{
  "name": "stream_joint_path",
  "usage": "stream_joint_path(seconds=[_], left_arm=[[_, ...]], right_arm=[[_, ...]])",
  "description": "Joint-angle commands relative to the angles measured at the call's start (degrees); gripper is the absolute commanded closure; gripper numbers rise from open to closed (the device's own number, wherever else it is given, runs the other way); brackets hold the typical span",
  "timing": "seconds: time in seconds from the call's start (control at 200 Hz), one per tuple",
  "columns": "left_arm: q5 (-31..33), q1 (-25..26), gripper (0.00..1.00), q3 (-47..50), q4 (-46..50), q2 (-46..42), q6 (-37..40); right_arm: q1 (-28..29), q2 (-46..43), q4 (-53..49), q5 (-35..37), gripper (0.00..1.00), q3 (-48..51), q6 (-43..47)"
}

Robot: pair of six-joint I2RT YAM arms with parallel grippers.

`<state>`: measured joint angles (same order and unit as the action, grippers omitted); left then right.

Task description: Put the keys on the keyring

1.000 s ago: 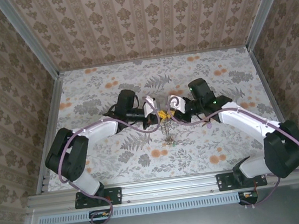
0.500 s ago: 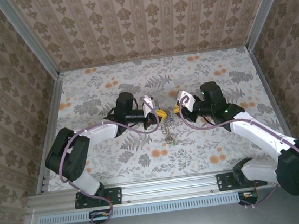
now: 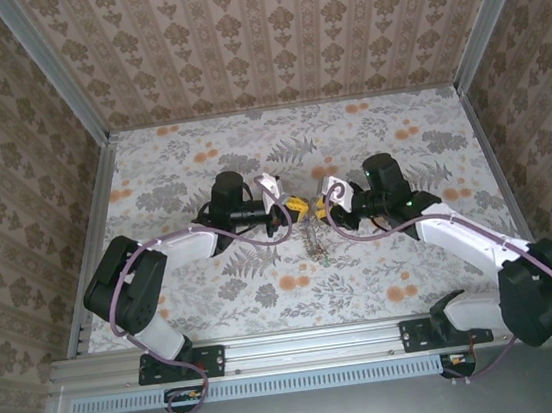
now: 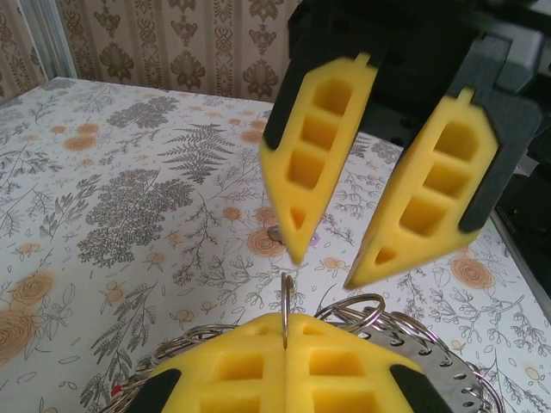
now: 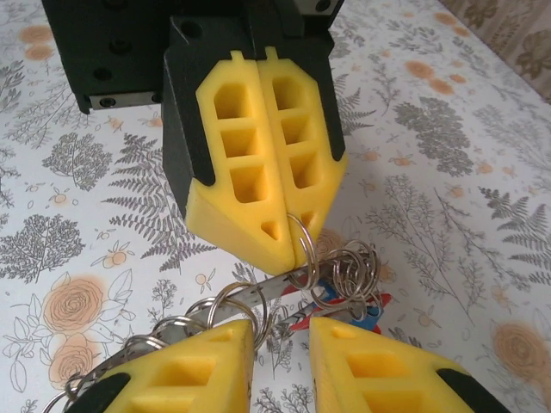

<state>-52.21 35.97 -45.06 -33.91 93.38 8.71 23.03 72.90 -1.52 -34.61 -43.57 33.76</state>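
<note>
1. Pinching a small ring [image 4: 284, 297], the left gripper [image 4: 284, 331] has its fingers pressed together.
2. Right gripper [image 5: 280, 335] fingers stand spread, just beside.
3. Keyring [image 5: 258, 297] and keys [image 5: 344, 311] hang below, between both grippers.

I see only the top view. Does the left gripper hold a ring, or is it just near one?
Observer: It holds one. The left gripper is shut on a thin ring.
Operator: And the other one?
Observer: The right gripper is open, with nothing between its fingers.
Operator: Are keys there?
Observer: Yes, red and blue key heads hang beside the small rings.
</note>
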Motion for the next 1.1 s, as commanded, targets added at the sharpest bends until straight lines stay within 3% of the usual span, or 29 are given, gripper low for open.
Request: stream_joint_path(seconds=[0.0, 0.49, 0.69, 0.93, 1.095], left_arm=[[-2.14, -0.19, 1.0, -0.54, -3.37, -0.29, -1.05], [-3.49, -0.37, 1.0, -1.34, -3.0, 0.04, -0.75], [-3.35, -0.55, 1.0, -1.38, -2.35, -0.05, -0.55], [-1.15, -0.46, 0.85, -3.3, 8.49, -1.7, 6.52], [0.34, -0.19, 0.84, -5.49, 17.22, -2.63, 12.16]], right_arm=[[-0.27, 1.38, 1.48, -3.09, 0.75, -2.93, 2.62], [-0.43, 4.99, 2.87, -4.01, 0.81, -4.72, 3.82], [-0.43, 5.36, 0.99, -4.48, 0.97, -6.02, 4.33], [-0.15, 5.93, -11.15, -3.62, 1.0, -11.96, 6.96], [0.23, 6.11, -16.71, -2.31, 1.0, -14.66, 7.93]])
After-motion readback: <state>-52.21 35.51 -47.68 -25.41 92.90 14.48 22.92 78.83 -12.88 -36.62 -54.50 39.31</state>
